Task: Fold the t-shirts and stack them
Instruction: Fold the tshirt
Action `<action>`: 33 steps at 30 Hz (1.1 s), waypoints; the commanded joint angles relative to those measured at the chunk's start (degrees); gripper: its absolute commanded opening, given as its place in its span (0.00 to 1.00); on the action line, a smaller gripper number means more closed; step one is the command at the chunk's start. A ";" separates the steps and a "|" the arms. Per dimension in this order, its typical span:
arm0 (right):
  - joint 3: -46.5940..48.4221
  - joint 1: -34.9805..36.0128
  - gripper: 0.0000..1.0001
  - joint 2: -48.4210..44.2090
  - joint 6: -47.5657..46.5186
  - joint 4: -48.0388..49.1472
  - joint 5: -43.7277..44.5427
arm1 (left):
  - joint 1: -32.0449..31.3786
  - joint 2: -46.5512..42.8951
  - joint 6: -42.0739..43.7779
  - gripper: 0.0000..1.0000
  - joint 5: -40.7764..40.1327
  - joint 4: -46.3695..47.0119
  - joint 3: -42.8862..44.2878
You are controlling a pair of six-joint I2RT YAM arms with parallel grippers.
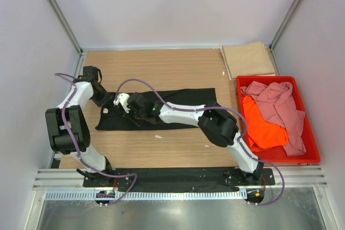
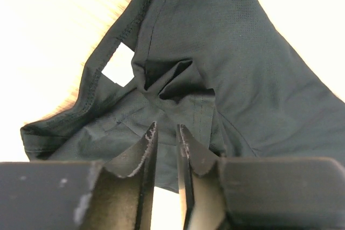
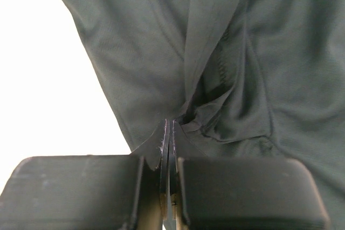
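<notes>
The black t-shirt (image 1: pixel 183 99) lies as a long folded strip across the middle of the table. My left gripper (image 1: pixel 110 105) hovers at its left end; its jaws (image 2: pixel 166 127) stand a narrow gap apart over the neck area, with nothing pinched. A white label (image 2: pixel 119 64) shows at the collar. My right gripper (image 1: pixel 136 112) is just beside it, shut (image 3: pixel 171 123) on a gathered fold of the black t-shirt (image 3: pixel 135 41), whose wrinkles run into the tips. A folded tan t-shirt (image 1: pixel 249 59) lies at the back right. Pink (image 1: pixel 277 100) and orange (image 1: pixel 261 127) t-shirts lie crumpled in the crate.
The red plastic crate (image 1: pixel 309 157) stands along the right side of the table. Small white scraps (image 1: pixel 158 136) lie on the wood in front of the black shirt. White walls close in the left, back and right edges.
</notes>
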 commanded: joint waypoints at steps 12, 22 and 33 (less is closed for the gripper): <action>-1.74 1.42 0.01 -3.75 -2.74 1.19 4.94 | 3.85 7.99 3.11 0.23 -1.22 0.17 8.58; 9.75 0.37 0.33 1.08 -0.80 -1.35 5.91 | 6.05 14.86 5.66 0.26 2.56 1.05 16.50; 21.99 -3.24 0.51 9.78 1.92 -1.89 0.99 | 7.37 22.42 6.80 0.25 6.87 2.46 21.87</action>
